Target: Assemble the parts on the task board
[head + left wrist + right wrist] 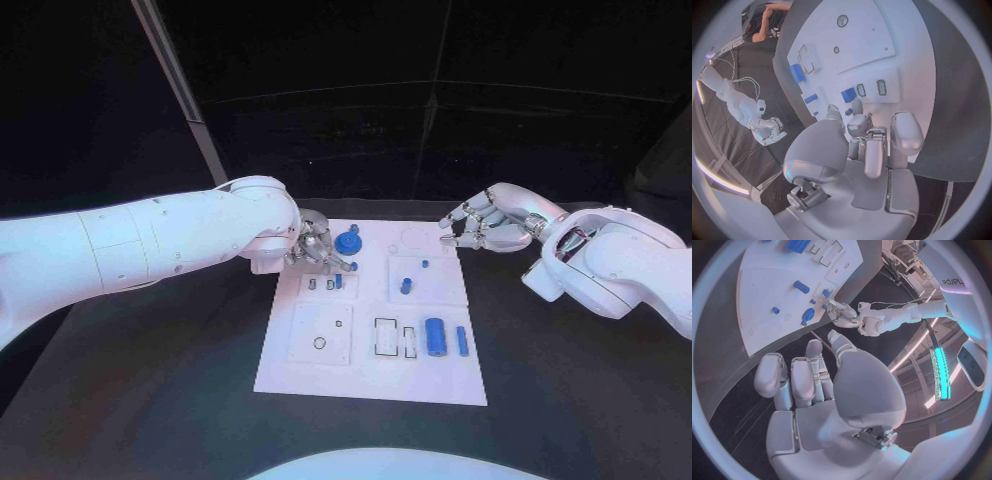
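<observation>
Landmark: the task board (296, 375), the white plate lying mid-table.
Left hand: the left hand (310, 250) sits over the board's far-left corner, right by the round blue part (348, 241) standing there.
Left fingers: curled down toward the board; in the left wrist view (870, 145) they are drawn close together, with a small blue part (848, 94) just beyond the tips (whether they pinch anything I cannot tell).
Right hand: the right hand (488, 225) hovers at the board's far-right corner, just off its edge, fingers curled in with nothing visible in them (817, 390).
Loose parts: a large blue cylinder (436, 337) and a slimmer blue pin (463, 342) lie near the board's near-right area, long axes running near-to-far; a short blue peg (407, 286) lies mid-board.
Key relation: the small parts by the far-left slots lie directly ahead of the left fingers, so the left hand is nearer; the right hand stands well apart from the cylinder.
Writing: partial lettering (953, 281) on a fixture in the right wrist view, too cut off to read; none legible on the board.
</observation>
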You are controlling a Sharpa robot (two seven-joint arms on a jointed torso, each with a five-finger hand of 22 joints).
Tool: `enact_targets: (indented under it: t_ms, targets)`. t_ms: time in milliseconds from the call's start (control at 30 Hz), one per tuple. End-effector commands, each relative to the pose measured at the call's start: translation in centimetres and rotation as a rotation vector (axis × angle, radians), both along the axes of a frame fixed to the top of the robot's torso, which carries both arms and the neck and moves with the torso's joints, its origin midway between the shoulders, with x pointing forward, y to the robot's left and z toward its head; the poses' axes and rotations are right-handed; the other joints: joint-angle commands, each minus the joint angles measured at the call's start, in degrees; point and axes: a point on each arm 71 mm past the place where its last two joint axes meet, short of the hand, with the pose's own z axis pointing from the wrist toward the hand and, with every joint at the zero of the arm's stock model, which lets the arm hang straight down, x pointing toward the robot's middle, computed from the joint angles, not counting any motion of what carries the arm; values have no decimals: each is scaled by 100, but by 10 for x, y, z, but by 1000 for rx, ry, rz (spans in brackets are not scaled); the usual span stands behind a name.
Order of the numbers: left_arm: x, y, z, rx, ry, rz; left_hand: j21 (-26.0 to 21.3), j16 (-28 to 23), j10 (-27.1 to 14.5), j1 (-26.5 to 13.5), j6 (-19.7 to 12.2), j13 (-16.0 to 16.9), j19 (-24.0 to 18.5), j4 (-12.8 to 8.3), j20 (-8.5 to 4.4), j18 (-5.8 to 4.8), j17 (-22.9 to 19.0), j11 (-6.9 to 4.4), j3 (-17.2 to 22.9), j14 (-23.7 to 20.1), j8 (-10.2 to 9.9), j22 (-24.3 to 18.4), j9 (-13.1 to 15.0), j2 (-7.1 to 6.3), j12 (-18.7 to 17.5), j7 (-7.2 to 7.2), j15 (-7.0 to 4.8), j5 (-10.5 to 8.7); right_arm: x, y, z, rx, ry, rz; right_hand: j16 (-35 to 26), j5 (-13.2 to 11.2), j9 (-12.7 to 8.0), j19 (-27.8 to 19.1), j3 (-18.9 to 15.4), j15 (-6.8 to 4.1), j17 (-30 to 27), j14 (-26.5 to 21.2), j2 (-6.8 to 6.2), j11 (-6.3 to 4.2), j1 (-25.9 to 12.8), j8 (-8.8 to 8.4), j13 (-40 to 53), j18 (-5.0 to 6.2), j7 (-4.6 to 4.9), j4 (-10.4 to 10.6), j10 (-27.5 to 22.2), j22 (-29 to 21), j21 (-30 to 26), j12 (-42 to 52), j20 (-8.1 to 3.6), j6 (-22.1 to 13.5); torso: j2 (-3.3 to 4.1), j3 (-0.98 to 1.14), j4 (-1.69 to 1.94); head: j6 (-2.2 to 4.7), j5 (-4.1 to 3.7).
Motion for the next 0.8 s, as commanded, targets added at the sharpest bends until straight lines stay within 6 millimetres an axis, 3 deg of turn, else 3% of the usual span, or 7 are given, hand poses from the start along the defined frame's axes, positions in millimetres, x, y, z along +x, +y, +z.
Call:
enact_targets:
  t_ms: [33,800]
  targets:
    - [1,-2,0,31,11,-19,33,18,-16,5,-43,-1,26,-42,-5,-51,1507,6,-5,604,24,2,7,37,16,6,-24,6,1,1,2,5,-18,-1,-93,22,-9,-71,-37,-18,-96,42,17,5,59,15,-145,62,5,0,-86,-104,-69,-151,7,-26,3,1,5,-10,-5]
    - [4,-15,-3,67,8,-55,36,18,-31,104,-101,-18,21,-137,8,-49,1507,13,20,604,97,10,74,71,6,11,-15,8,2,7,2,3,-14,5,-116,144,-8,-77,-43,-21,-83,57,28,1,88,41,-210,68,4,27,-88,-148,-115,-182,5,-40,3,3,7,-69,0]
